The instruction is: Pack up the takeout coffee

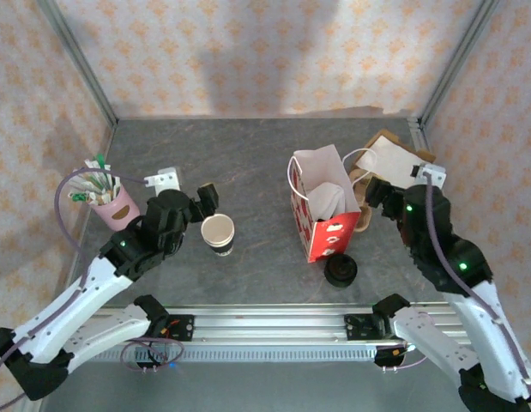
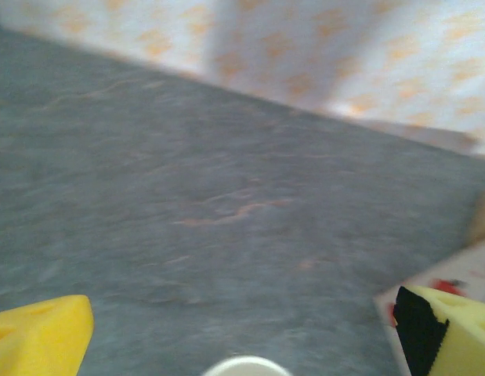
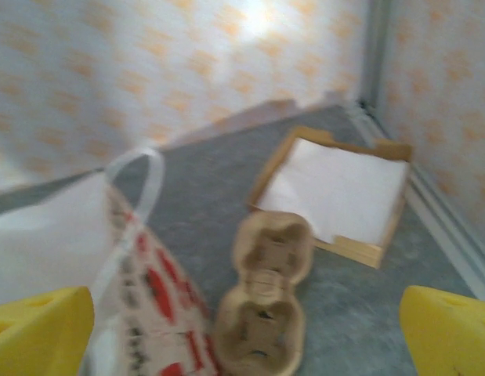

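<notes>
The coffee cup (image 1: 218, 232) stands on the table (image 1: 248, 163), off to the left of the red and white paper bag (image 1: 321, 215). It has no lid on now, and you can see its cream inside. A pile of black lids (image 1: 340, 270) sits just in front of the bag.

I think the cup is light. Its wall is paper, so it is soft and will squash if it is squeezed hard. The rim is the stiffest part. A good place to hold it looks like around the wall, a bit under the rim, with a gentle grip. It should stay upright. I cannot tell if there is any drink in it.

The left gripper (image 1: 205, 206) is just beside the cup, on the side away from the bag. Its jaws are spread wide and hold nothing. In the left wrist view, the white rim of the cup (image 2: 246, 366) peeks in at the bottom, between the yellow fingers (image 2: 38, 337). They do not seem to touch it.

The right gripper (image 1: 374, 193) hangs on the right side of the bag, over a brown cardboard cup carrier (image 3: 266, 298). Its jaws are wide apart too, with nothing in them. A tray of napkins (image 3: 336, 188) lies behind the carrier.
</notes>
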### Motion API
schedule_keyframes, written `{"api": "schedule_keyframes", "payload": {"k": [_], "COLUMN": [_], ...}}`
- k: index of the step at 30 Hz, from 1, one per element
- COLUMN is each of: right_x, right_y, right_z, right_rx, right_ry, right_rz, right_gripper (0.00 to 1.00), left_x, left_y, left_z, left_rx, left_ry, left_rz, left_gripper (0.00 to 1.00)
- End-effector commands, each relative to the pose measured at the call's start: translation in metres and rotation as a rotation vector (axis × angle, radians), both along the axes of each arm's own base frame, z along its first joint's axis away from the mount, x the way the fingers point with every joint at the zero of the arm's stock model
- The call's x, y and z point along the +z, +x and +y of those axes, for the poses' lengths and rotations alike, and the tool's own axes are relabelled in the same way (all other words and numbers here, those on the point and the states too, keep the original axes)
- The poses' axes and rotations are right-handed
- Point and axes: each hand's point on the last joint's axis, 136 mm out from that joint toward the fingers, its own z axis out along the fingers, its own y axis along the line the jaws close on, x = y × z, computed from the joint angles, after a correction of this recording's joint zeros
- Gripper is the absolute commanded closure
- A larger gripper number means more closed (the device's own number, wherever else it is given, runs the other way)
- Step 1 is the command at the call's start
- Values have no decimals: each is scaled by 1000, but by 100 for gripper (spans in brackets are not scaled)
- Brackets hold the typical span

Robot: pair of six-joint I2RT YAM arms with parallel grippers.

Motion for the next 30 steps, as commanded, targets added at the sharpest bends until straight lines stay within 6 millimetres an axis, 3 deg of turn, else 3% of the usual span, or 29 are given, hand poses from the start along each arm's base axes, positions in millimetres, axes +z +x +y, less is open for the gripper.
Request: {"api": "schedule_keyframes", "payload": {"k": [1,5,8,17,25,30], "right_x": [-26,-66,-90,-134,-176,-201], "right_y": [7,16,20,28,38,56], "right_z": [-27,-49,-69,-106,-124,-126], "right_rx": [-169,-257,-334,-461,-559,-576], "right_ry": [-24,35,72,44,17,16], "right_rz": [48,105,75,-193,-199,-167], "right_gripper": [1,0,0,0,0,0], "left_x": [-43,-61,-70,-88,-105,-101], "left_y": [0,8,15,29,51,54], "left_z": [31,68,83,130,143,159], "left_rx": [103,246,305,506,547,613], "left_ry": [49,58,78,374,428,416], "left_rz": [142,179,199,145,182,85], "left_gripper": [0,0,0,0,0,0]}}
